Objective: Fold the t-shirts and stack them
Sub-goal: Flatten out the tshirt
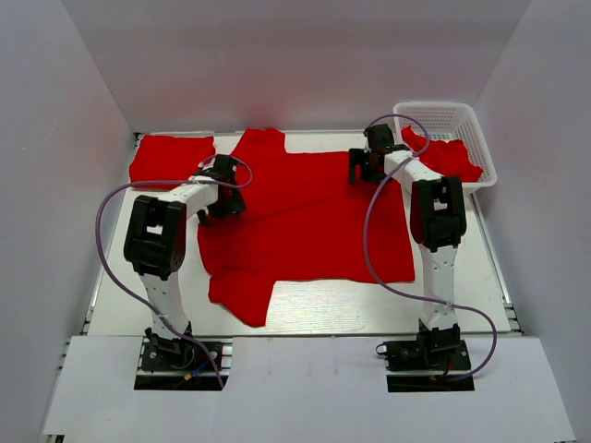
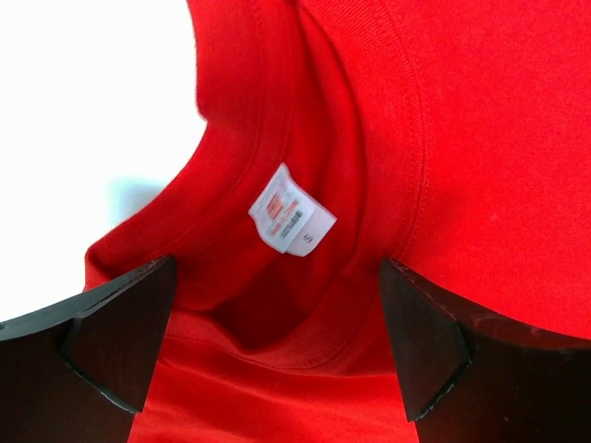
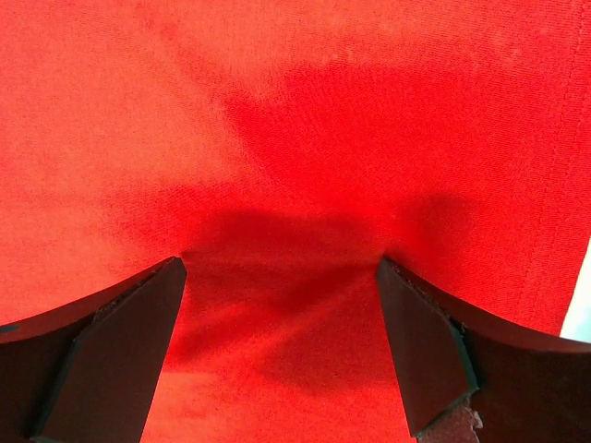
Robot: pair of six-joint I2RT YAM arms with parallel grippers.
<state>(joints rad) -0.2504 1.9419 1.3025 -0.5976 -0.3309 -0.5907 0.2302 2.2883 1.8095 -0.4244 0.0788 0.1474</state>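
Observation:
One red t-shirt [image 1: 305, 217] lies spread flat on the table, neck to the left, hem to the right. My left gripper [image 1: 224, 198] is open right over its collar. The left wrist view shows the collar with a white size label [image 2: 291, 219] between the wide-apart fingers of that gripper [image 2: 277, 341]. My right gripper [image 1: 367, 172] is open on the shirt's far right part. In its wrist view the gripper [image 3: 282, 341] has its fingertips down on slightly bunched cloth [image 3: 295, 138] near the hem. A folded red t-shirt [image 1: 171, 157] lies at the far left.
A white lattice basket [image 1: 480, 138] stands at the far right corner with another red t-shirt [image 1: 448, 155] in it. White walls enclose the table on three sides. Purple cables loop beside both arms.

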